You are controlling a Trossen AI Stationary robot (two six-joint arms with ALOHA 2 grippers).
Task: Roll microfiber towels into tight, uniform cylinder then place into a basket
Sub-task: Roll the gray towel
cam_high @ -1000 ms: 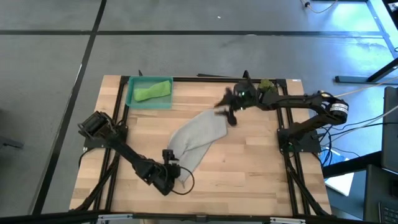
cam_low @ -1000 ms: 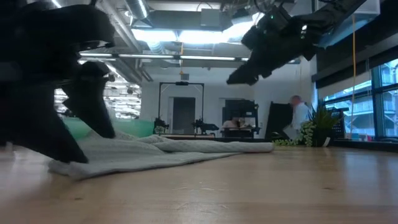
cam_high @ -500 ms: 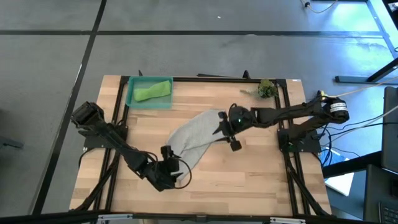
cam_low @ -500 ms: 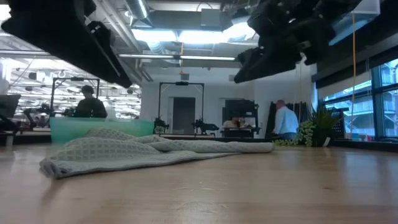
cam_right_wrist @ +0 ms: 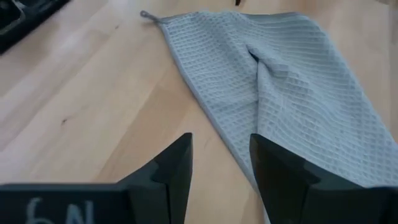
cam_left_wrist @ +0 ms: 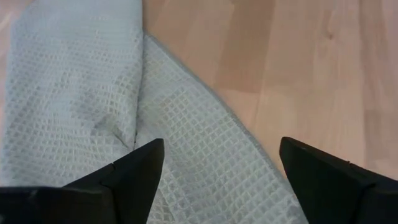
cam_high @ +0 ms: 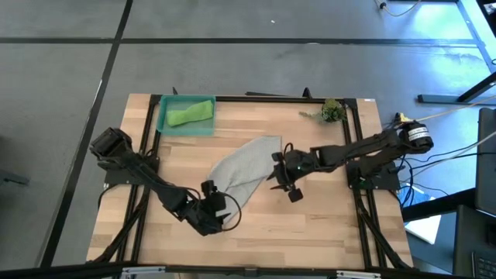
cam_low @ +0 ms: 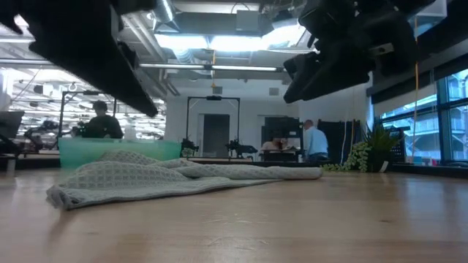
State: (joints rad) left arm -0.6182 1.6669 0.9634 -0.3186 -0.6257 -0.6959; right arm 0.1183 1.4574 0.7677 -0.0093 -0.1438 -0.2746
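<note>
Green towel (cam_high: 190,114) lies rolled in the basket (cam_high: 164,124) at table 11 o'clock: half done. Grey towel (cam_high: 242,167) lies crumpled and unrolled at centre. Left gripper (cam_left_wrist: 214,168) spread wide over its 7 o'clock end; right gripper (cam_right_wrist: 221,165) parted, empty, at its 3 o'clock edge. Fingertips visible in both wrist views.

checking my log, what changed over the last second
The right gripper swung from the table's far edge near the plant sprig to the grey towel's right edge. The left gripper rose above the towel's near end. Green towel and basket stayed put.
</note>
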